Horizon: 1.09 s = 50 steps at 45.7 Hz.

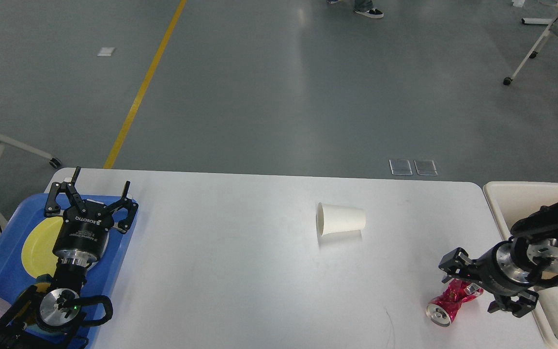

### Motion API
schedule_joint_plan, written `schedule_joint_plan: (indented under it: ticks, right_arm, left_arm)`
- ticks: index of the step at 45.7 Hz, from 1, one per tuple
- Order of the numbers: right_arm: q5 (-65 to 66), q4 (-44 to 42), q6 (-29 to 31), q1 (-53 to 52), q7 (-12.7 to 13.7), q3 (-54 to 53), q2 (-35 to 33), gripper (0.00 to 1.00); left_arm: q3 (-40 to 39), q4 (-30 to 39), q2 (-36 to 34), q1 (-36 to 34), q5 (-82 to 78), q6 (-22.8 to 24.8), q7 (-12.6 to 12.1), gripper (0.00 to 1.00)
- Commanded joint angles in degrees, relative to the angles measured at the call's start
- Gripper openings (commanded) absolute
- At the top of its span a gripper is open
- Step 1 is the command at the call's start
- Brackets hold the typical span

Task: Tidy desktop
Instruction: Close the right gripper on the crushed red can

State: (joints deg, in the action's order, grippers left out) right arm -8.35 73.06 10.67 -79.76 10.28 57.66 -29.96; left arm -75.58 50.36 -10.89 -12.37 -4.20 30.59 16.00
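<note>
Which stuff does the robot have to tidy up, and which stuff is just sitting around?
For the job: desktop, tipped paper cup, crushed red can, beige bin, right pincer near the can.

Just there: blue tray, yellow plate, left pincer, floor, yellow line.

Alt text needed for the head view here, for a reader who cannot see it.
A white paper cup lies tipped over mid-way across the large white desktop; a crushed red metal can lies beside the right gripper. The open left gripper hovers above a blue plastic tray.

You're looking at a smooth matte white table point(240, 271), a matte paper cup point(341, 219), a crumpled shiny red metal can point(451, 300), a glossy blue plastic tray point(3, 264), a beige plastic bin point(511, 198).
</note>
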Motion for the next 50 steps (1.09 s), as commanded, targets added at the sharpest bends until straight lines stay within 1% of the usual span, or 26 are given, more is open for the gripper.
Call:
schedule_joint_plan:
  ticks: [1, 9, 26, 28, 31, 35, 38, 40, 44, 46, 48, 50]
  right_arm:
    - [0.0, -6.8, -0.1, 6.1, 0.0, -3.2, 0.3, 1.0]
    - [0.0, -13.6, -0.8, 10.3, 0.1, -3.8, 3.2, 1.0]
    - [0.0, -18.8, -1.4, 15.7, 0.0, -6.5, 5.8, 1.0]
    - [-0.1, -19.2, -3.1, 16.2, 0.0, -7.6, 5.8, 1.0]
    - [-0.4, -19.1, -4.9, 16.6, 0.0, -8.5, 5.8, 0.93]
    - [-1.6, -19.2, -5.9, 16.6, 0.1, -8.8, 5.8, 0.87]
    - [-1.8, -19.2, -5.9, 16.5, 0.1, -8.8, 5.8, 0.78]
    - [-2.0, -19.2, -5.9, 16.5, 0.1, -8.8, 5.8, 0.68]
    - [-2.1, -19.2, -5.9, 16.4, 0.1, -8.8, 5.4, 0.44]
    - [-2.1, -19.2, -5.9, 16.4, 0.1, -8.7, 5.3, 0.35]
    - [-2.1, -19.1, -5.9, 16.4, 0.2, -8.5, 5.2, 0.29]
    - [-2.1, -19.1, -5.8, 16.4, 0.2, -8.3, 5.2, 0.19]
  left_arm:
    - [0.0, 0.0, 0.0, 0.0, 0.0, 0.0, 0.0, 0.96]
    - [0.0, 0.0, 0.0, 0.1, 0.0, 0.0, 0.0, 0.96]
    - [0.0, 0.0, 0.0, 0.0, 0.0, 0.0, 0.0, 0.96]
    - [0.0, 0.0, 0.0, 0.0, 0.0, 0.0, -0.1, 0.96]
    - [0.0, 0.0, 0.0, 0.0, 0.0, 0.0, 0.0, 0.96]
    - [0.0, 0.0, 0.0, 0.0, 0.0, 0.0, -0.1, 0.96]
    - [0.0, 0.0, 0.0, 0.0, 0.0, 0.0, -0.1, 0.96]
    - [0.0, 0.0, 0.0, 0.0, 0.0, 0.0, 0.0, 0.96]
    - [0.0, 0.0, 0.0, 0.0, 0.0, 0.0, 0.0, 0.96]
    - [0.0, 0.0, 0.0, 0.0, 0.0, 0.0, -0.1, 0.96]
    - [0.0, 0.0, 0.0, 0.0, 0.1, 0.0, -0.1, 0.96]
    - [0.0, 0.0, 0.0, 0.0, 0.1, 0.0, -0.1, 0.96]
